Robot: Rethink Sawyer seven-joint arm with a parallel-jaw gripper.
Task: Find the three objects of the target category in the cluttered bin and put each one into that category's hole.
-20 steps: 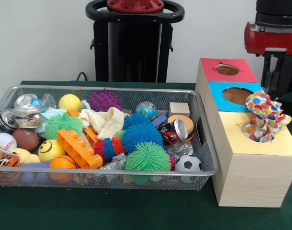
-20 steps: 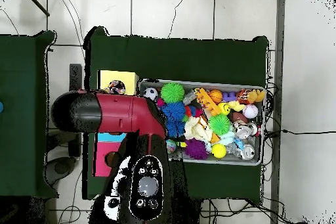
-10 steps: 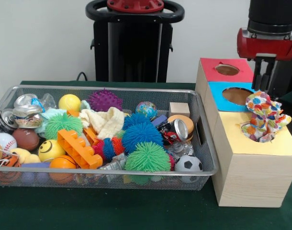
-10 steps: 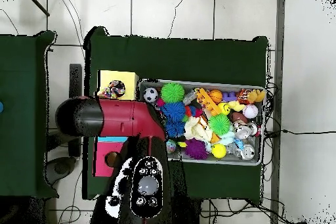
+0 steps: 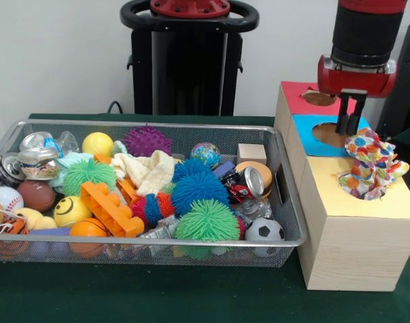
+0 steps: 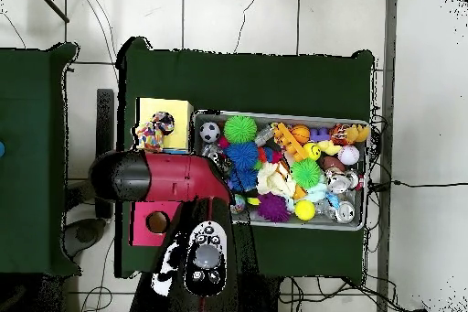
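Only in the front view do we see the gripper (image 5: 347, 124), fingers narrowly parted and empty, above the crumpled spotted cloth (image 5: 372, 163) bunched in the yellow hole (image 5: 353, 187), beside the mesh bin (image 5: 285, 195).

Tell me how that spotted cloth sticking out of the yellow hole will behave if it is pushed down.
The spotted cloth looks floppy: it stands crumpled and folded above the yellow hole, so it would likely buckle, not slide. It seems light. Bunched wider than the opening, it may catch on the rim.
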